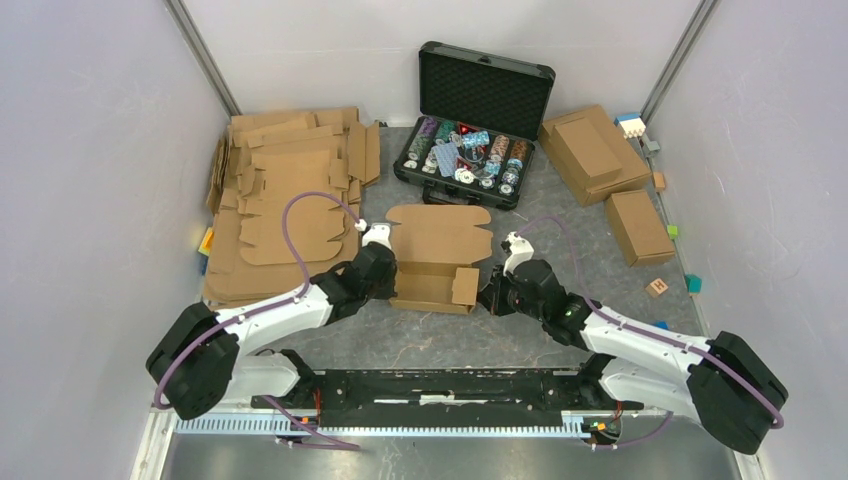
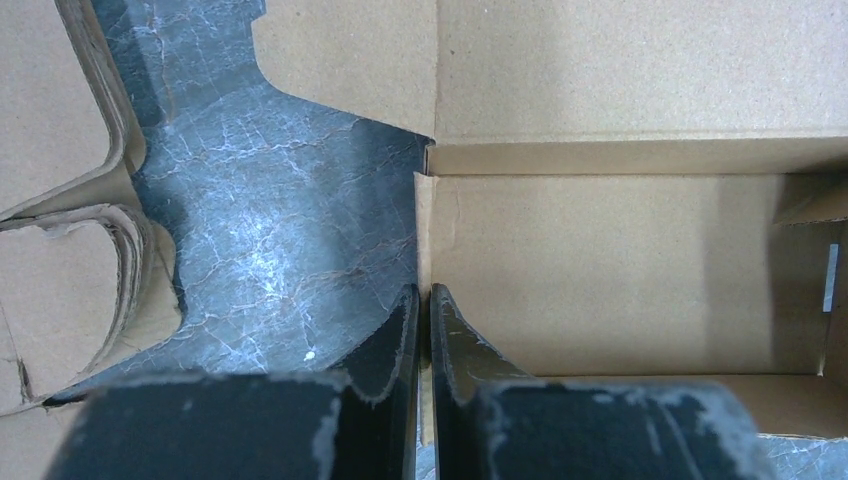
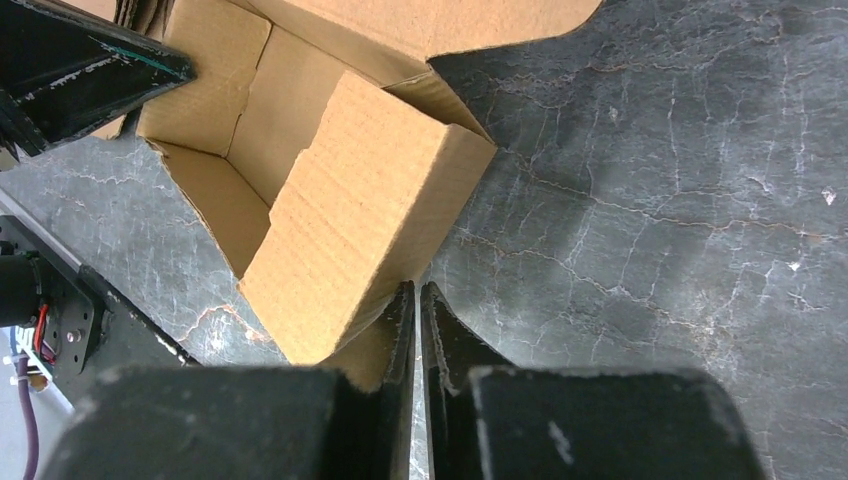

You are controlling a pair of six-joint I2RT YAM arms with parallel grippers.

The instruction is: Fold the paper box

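While the paper box (image 1: 432, 262) is only half formed, it sits mid-table (image 1: 420, 340) between your two arms. Its lid panel (image 1: 440, 232) lies flat on the far side and the tray part is open upward.

Left gripper (image 2: 424, 320): fingers closed on the box's left end wall (image 2: 424, 230), one inside and one outside. My read is that it's anchoring the box and keeping that wall upright while the other side gets worked.

Right gripper (image 3: 418, 310): fingers together, with nothing visible in the slit. It's parked just beside the near corner of the right end flap (image 3: 360, 220). That flap leans inward and isn't tucked. This looks like a push or nudge pose, not a grasp.

Surroundings, big to small:
- stack of flat blanks (image 1: 285, 210), left and far-left, close to your left arm's elbow sweep
- open black case (image 1: 470, 120) of chips, far, just beyond the lid's far edge, so it limits how far the lid can swing back
- two closed cardboard boxes (image 1: 592, 152), far right, close together
- small blocks (image 1: 657, 287) at the right edge, out of the way

Nothing sits between the grippers and the box.
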